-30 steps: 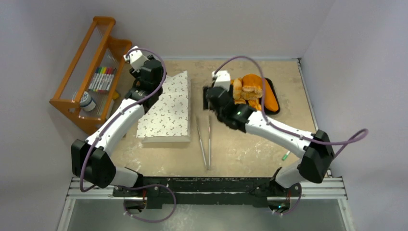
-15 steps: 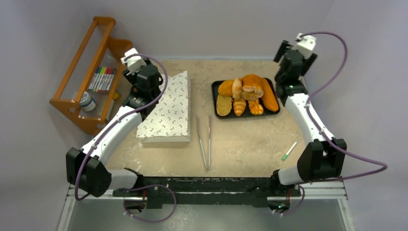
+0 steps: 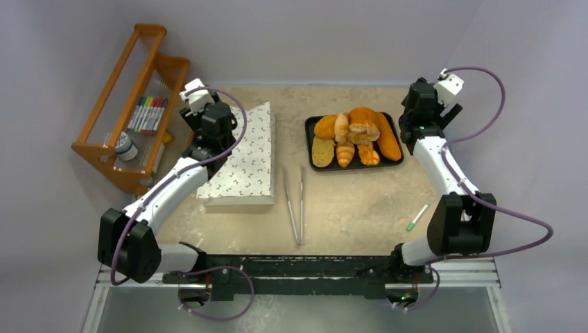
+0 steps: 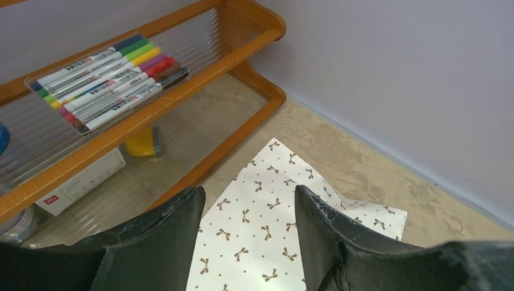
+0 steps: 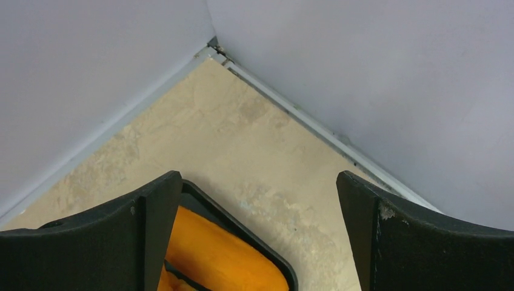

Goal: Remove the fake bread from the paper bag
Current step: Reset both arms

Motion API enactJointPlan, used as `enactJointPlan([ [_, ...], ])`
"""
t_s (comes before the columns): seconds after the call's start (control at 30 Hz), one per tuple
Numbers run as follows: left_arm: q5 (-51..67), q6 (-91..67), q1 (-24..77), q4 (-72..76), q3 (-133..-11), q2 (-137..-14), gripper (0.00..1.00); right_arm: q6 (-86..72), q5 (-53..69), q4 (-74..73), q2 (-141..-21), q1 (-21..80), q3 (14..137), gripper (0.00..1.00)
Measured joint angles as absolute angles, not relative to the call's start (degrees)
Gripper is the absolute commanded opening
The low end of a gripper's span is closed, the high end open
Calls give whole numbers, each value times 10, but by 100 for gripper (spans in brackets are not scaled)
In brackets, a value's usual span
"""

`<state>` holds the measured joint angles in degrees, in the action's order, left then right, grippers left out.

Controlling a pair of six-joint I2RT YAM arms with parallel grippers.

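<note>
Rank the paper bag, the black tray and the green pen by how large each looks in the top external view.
Largest to smallest:
1. paper bag
2. black tray
3. green pen
All three lie on the same table, so nearness to the camera hardly skews the order.

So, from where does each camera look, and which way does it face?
Top external: above and behind the bases, looking down at the table, paper bag and fake bread on the black tray; left arm and right arm show.
Left wrist: behind the left gripper, facing the wooden rack and markers; its fingers show.
Right wrist: behind the right gripper, facing the table's far right corner; its fingers show.
Shared: top and left wrist both see bag and markers.
</note>
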<state>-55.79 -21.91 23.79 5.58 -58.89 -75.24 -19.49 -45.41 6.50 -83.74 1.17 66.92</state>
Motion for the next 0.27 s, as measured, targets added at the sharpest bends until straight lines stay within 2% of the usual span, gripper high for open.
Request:
enactJointPlan([
  [0.27, -558, -219, 238, 67, -589, -758, 57, -241, -471, 18, -841, 12, 680, 98],
])
